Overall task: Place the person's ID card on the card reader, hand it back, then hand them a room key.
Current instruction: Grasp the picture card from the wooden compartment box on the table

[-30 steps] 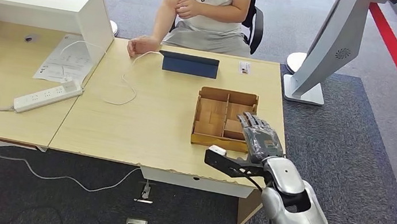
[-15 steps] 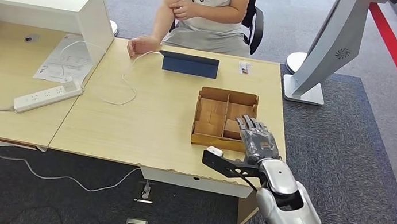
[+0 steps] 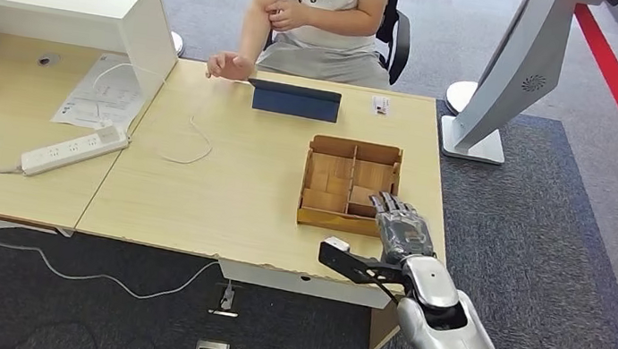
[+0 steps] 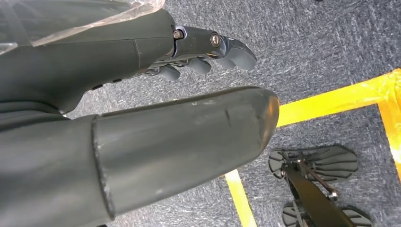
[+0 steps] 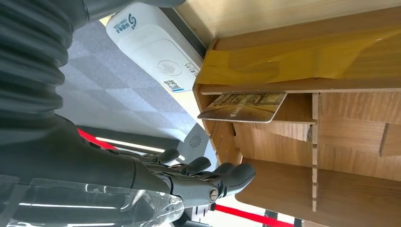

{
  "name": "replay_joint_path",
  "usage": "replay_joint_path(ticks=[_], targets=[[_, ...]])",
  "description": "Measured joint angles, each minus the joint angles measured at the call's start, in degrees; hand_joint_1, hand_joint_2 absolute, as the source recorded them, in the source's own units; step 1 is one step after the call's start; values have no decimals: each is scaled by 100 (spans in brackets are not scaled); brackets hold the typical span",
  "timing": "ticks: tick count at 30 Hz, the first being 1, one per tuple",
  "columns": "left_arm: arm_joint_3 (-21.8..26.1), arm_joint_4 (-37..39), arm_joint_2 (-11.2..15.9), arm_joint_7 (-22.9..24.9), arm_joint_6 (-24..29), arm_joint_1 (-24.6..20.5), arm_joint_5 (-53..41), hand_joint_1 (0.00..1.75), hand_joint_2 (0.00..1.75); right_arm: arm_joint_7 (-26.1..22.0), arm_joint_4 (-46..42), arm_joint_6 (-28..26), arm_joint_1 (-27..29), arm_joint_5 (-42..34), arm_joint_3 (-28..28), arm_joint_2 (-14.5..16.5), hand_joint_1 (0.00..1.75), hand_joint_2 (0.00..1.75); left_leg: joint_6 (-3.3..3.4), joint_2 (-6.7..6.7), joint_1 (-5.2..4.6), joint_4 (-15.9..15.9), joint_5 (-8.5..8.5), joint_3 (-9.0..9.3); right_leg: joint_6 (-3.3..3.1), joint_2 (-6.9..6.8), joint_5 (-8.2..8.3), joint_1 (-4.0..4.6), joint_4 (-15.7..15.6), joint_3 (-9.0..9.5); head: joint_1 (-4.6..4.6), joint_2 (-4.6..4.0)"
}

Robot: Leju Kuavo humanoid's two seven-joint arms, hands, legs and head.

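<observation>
My right hand (image 3: 402,230) hovers at the near right corner of the wooden compartment box (image 3: 331,149), fingers stretched out and thumb spread, holding nothing. In the right wrist view its fingers (image 5: 208,177) are beside the box (image 5: 350,142). A brown room key card (image 5: 243,107) leans in one compartment there. A white card reader (image 5: 153,49) lies just outside the box's yellow-taped wall. My left hand (image 4: 142,118) hangs over the carpet, holding nothing. The seated person's hand (image 3: 230,65) is raised, palm open, at the table's far edge.
A dark blue tablet (image 3: 295,100) and a small white card-like item (image 3: 379,104) lie at the far edge. A white power strip (image 3: 74,150), cable and papers (image 3: 104,93) sit at left beside a white shelf (image 3: 57,1). A grey stand (image 3: 502,83) is off to the right.
My right hand has lowered a little beside the box. The person's hand has lifted off the table and shifted slightly right.
</observation>
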Motion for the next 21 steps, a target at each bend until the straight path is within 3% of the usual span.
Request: replay_joint_path(ticks=[21], targets=[[-8,0,-42,38,-12,-2,5,0,0,-38,422,-343,-50,66,-43,90,0,175,0,0,0,0,0,0,0,0,0,0,0,1,-1,0]])
